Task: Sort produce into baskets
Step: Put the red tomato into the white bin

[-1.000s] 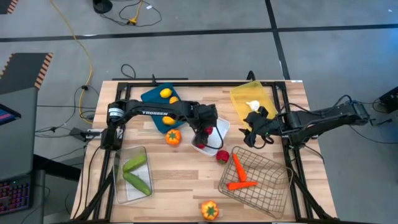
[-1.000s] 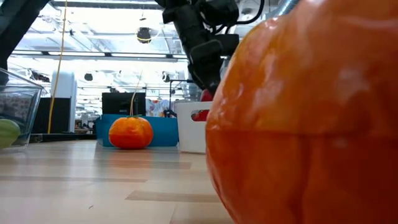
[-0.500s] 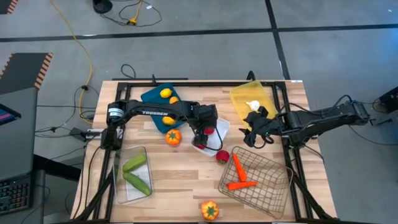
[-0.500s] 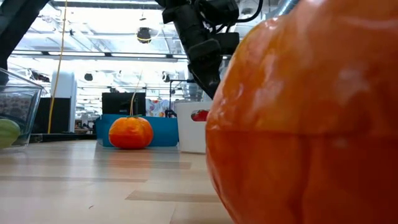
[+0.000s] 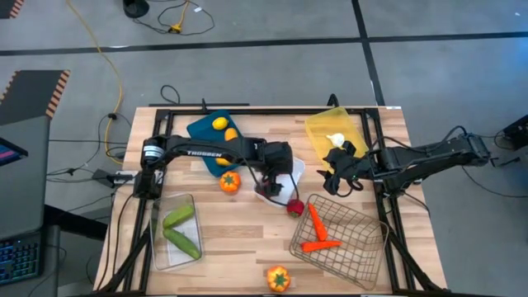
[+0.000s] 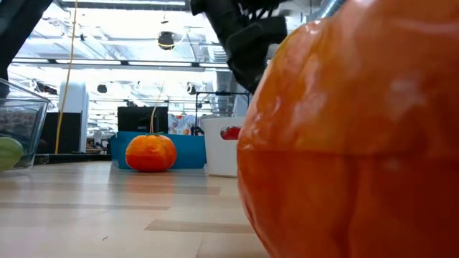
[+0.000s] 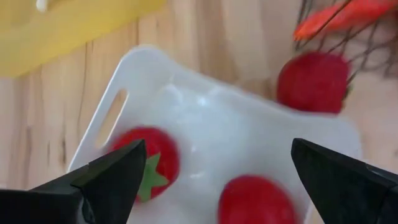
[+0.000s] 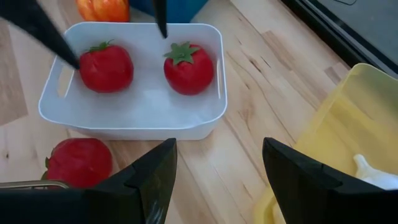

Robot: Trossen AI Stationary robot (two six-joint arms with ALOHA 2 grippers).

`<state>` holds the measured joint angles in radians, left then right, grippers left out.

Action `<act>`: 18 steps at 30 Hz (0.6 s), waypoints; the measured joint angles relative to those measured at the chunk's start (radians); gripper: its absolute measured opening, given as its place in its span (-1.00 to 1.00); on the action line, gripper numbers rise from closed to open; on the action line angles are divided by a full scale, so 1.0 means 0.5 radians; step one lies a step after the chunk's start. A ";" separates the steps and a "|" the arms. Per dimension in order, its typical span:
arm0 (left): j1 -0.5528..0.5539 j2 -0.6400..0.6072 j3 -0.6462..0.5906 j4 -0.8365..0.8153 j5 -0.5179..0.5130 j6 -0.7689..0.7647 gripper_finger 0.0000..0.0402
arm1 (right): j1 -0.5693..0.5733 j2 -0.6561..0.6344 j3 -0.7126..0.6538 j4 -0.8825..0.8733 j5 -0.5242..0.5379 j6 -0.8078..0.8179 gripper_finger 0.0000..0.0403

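Note:
My left gripper [image 5: 276, 172] hangs open above the white tray [image 5: 287, 169]; its fingers stand wide apart in the left wrist view [image 7: 216, 149]. Two red tomatoes [image 7: 144, 162] [image 7: 255, 199] lie on the tray's floor. A third red tomato [image 5: 294, 206] lies on the table between the white tray and the wire basket [image 5: 340, 241]. My right gripper [image 5: 337, 177] waits open and empty by the yellow tray [image 5: 334, 132], which holds white garlic [image 5: 335, 140]. An orange pepper [image 5: 230, 181] lies on the table left of the white tray.
The teal tray [image 5: 206, 130] at the far side holds citrus [image 5: 219, 124]. The clear bin [image 5: 175, 233] at the near left holds two cucumbers [image 5: 180, 217]. The wire basket holds carrots [image 5: 318, 231]. Another orange pepper [image 5: 278, 278] lies at the near edge and fills the low view [image 6: 344, 136].
My left gripper has let go of a red tomato over the white tray; the tomato now lies in the tray. The gripper has then risen and shifted a little toward the table's right edge.

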<state>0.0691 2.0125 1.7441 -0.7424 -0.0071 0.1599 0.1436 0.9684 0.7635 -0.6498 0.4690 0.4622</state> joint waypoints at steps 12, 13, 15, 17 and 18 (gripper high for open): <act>-0.143 0.002 0.004 0.169 0.003 -0.166 0.93 | 0.092 -0.300 0.001 -0.010 0.139 -0.114 0.31; -0.156 0.002 -0.003 0.203 0.009 -0.136 0.93 | 0.089 -0.342 0.002 -0.014 0.153 -0.127 0.31; -0.183 0.002 -0.043 0.309 0.057 -0.075 0.93 | 0.085 -0.411 0.003 -0.019 0.157 -0.156 0.31; -0.209 0.005 -0.067 0.356 0.104 0.012 0.93 | 0.084 -0.463 0.004 -0.041 0.158 -0.157 0.31; -0.225 0.007 -0.068 0.358 0.104 0.064 0.93 | 0.084 -0.480 0.004 -0.063 0.158 -0.157 0.31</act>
<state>-0.0435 2.0158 1.7100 -0.5632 0.0450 0.1920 0.1858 0.7285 0.7654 -0.6814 0.5478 0.3836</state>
